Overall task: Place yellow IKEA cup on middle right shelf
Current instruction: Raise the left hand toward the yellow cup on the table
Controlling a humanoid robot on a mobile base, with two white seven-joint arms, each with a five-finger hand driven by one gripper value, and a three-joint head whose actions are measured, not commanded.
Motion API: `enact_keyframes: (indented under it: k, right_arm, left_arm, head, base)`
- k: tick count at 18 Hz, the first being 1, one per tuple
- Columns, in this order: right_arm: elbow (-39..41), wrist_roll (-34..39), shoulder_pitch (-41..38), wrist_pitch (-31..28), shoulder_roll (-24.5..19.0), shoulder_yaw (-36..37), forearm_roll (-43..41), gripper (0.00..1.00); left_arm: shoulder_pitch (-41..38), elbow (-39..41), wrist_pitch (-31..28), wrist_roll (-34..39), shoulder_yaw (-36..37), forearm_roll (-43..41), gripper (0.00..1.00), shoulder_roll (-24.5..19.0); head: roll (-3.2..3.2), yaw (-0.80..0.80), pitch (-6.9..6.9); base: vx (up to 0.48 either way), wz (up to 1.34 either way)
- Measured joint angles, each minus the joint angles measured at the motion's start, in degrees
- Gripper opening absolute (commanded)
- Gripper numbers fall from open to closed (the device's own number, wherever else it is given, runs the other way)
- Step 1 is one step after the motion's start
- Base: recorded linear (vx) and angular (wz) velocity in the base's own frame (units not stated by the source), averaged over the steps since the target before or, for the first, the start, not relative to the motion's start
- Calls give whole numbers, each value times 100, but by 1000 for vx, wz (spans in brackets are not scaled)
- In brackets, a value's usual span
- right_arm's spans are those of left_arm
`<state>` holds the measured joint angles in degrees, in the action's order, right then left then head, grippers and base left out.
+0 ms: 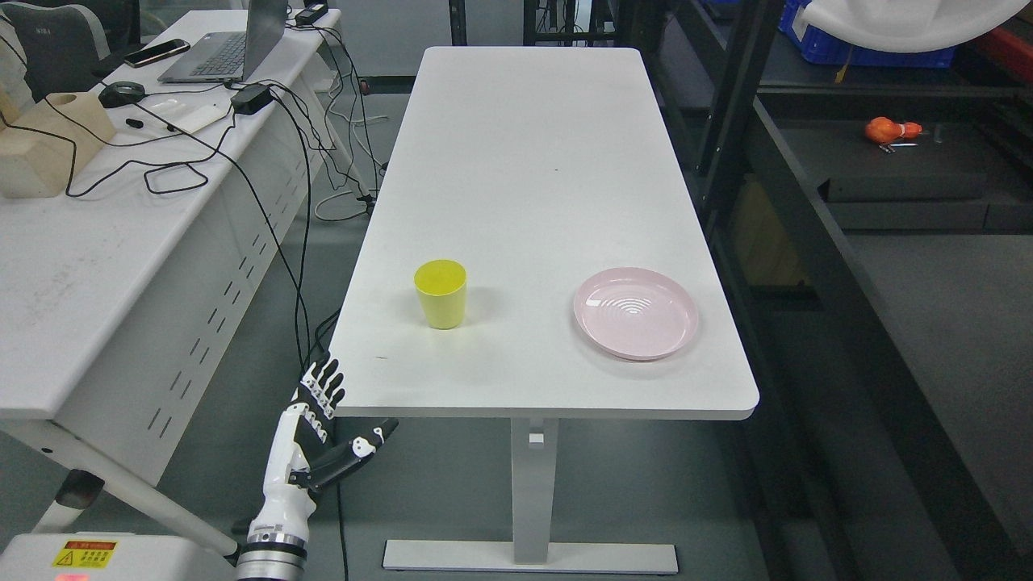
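Bench (533, 186): centre of view, running from 6 to 12 o'clock.
Cup (441, 294): upright on bench, near end, left part.
Plate (636, 312): on bench at 3 o'clock from cup, well apart, near right edge.
Left robot hand (323, 420): at 7 o'clock from cup, below bench's near left corner.
Desk (105, 242): at 9 o'clock from bench, carrying laptop (230, 44) at far end.
Shelf rack (807, 202): at 3 o'clock from bench.

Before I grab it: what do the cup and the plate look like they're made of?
Cup: likely plastic, by its even opaque yellow and dull matte wall without sharp glints. Plate: probably plastic or melamine, pale pink and glossier, with lights reflecting as bright arcs in its well; glazed ceramic can't be ruled out. Both sit on the table; the left hand is open beside its near edge.
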<state>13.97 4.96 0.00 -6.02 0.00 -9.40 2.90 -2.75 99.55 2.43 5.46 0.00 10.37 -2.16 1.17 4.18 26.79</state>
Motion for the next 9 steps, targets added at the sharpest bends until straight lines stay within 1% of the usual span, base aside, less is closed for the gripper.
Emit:
enact_keyframes:
  k: [9]
  right_arm:
    - [0, 0, -1, 0, 0, 0, 0, 99]
  left_arm:
    - [15, -11, 14, -6, 0, 3, 100, -11]
  head:
    - [0, 0, 0]
  base:
    - [1, 0]
